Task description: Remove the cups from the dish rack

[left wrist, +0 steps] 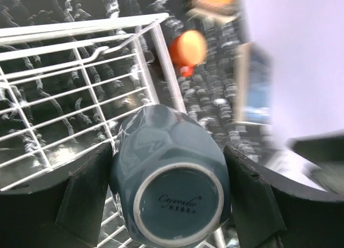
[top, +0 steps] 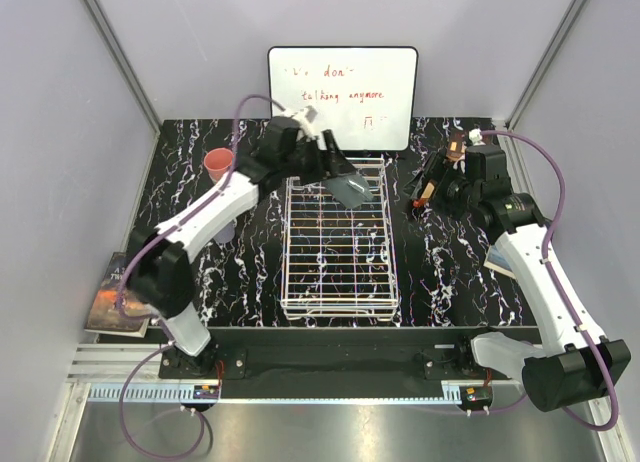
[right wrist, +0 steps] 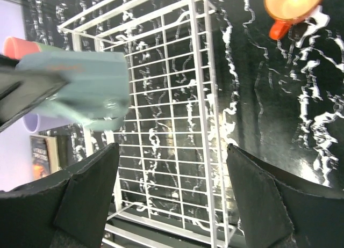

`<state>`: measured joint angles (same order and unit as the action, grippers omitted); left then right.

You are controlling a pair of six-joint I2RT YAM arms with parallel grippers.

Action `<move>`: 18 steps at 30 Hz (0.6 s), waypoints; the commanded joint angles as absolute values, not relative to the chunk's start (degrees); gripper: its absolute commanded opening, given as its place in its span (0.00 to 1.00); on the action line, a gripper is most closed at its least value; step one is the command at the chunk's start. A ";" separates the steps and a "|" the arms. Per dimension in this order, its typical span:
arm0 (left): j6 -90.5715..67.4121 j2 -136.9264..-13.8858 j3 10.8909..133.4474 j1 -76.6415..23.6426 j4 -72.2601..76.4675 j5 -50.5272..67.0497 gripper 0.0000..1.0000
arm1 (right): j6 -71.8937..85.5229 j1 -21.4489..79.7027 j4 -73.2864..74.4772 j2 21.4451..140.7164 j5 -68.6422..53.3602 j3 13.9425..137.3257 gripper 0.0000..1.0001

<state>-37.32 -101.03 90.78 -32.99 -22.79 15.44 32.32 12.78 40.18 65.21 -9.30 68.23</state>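
Left gripper [left wrist: 169, 199] is clamped on the dark grey mug [left wrist: 172, 162], whose base faces the wrist, and holds it over the far end of the dish rack [top: 338, 267]. Right gripper [right wrist: 172, 191] hangs with its jaws apart and nothing between them, the rack beside it. The step in hand looks like putting the mug in the rack. The next move calls for clearing the rim beside the fingers, then setting the mug down in the rack before letting go.
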 commanded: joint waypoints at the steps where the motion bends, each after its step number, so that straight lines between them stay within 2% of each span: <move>1: -53.74 -91.24 74.30 -27.26 11.12 31.70 0.00 | 34.45 13.27 34.11 64.77 -12.56 67.50 0.88; 3: -57.73 -89.13 67.80 -25.67 21.99 33.74 0.00 | 35.76 13.27 31.66 64.86 -14.85 66.54 0.87; 6: -62.31 -87.46 63.21 -25.31 31.86 36.03 0.00 | 38.22 13.27 25.87 64.78 -20.02 64.78 0.81; 12: -74.08 -88.76 58.89 -25.31 53.92 39.64 0.00 | 47.52 13.27 8.65 64.86 -33.92 59.95 0.73; 18: -80.94 -90.35 57.92 -25.31 62.31 40.78 0.00 | 53.61 13.27 0.62 65.30 -37.44 57.66 0.70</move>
